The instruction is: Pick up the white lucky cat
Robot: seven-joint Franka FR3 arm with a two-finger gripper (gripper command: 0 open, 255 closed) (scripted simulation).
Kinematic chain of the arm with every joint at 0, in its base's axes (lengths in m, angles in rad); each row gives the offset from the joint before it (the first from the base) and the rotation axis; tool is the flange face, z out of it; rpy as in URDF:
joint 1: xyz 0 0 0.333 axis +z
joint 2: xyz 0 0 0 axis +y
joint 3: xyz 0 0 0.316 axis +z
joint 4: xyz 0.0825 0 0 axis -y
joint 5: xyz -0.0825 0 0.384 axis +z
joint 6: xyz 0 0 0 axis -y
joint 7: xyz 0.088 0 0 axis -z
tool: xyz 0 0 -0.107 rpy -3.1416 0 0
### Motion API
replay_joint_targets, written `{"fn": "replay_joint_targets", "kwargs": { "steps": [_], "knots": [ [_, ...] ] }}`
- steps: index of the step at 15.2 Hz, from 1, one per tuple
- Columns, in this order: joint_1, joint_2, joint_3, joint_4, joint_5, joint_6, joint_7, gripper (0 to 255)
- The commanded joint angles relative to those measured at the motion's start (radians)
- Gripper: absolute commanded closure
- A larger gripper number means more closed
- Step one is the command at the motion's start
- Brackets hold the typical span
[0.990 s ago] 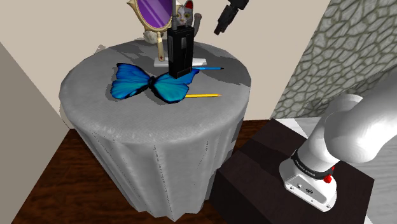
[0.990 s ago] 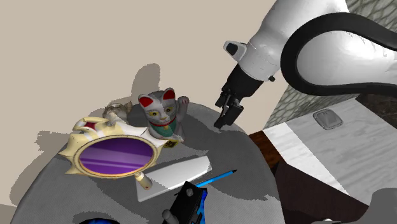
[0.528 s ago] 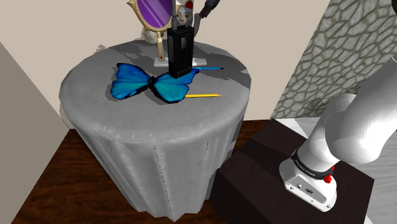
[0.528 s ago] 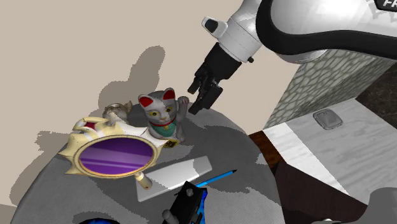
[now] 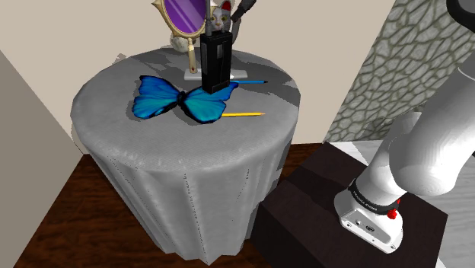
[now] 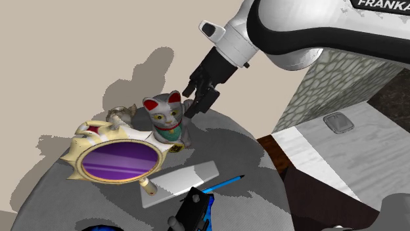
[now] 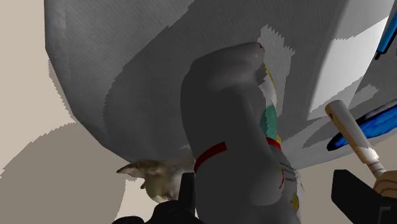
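1. The claw (image 6: 198,105) is standing open, its fingers (image 7: 186,198) wide apart, and it is gripping nothing.
2. The cat (image 7: 232,127), grey-white with a red collar, is sitting between the fingers in the wrist view. One finger is lying just beside its back and the other is standing clear of its front. No clasp is showing.
3. In the second exterior view the cat (image 6: 164,119) is resting upright on the table (image 6: 227,141), just below and in front of the claw, with its raised paw nearest the fingertips.
4. Just beyond the cat, a gold-framed mirror (image 6: 118,161) with purple glass is lying close against its base. Whether they are touching cannot be told.
5. Farther from the claw, a blue pencil (image 6: 223,183), a black block (image 5: 215,59) and a blue butterfly (image 5: 183,99) are lying well apart from it, clear of the work.
6. Judgement: the approach is looking complete or nearly so, with the claw straddling the cat.
7. Judgement: the closing of the fingers and the lift are not yet done, so the pick is roughly at its midpoint, with the mirror being the nearest thing at risk of disturbance.
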Motion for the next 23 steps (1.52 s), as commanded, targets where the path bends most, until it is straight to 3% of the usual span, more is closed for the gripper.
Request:
{"fn": "replay_joint_targets", "kwargs": {
  "steps": [1, 3, 4, 13, 23],
  "knots": [
    [0.001, -0.001, 0.000, -0.023, 0.007, 0.018, -0.016, 0],
    [0.001, -0.001, 0.001, -0.031, 0.009, 0.024, -0.020, 0],
    [0.001, 0.002, 0.001, -0.025, 0.009, 0.022, -0.019, 255],
    [0.001, -0.001, 0.001, -0.031, 0.009, 0.024, -0.020, 255],
    [-0.006, 0.016, -0.007, 0.113, -0.016, -0.086, 0.054, 255]
  ]
}}
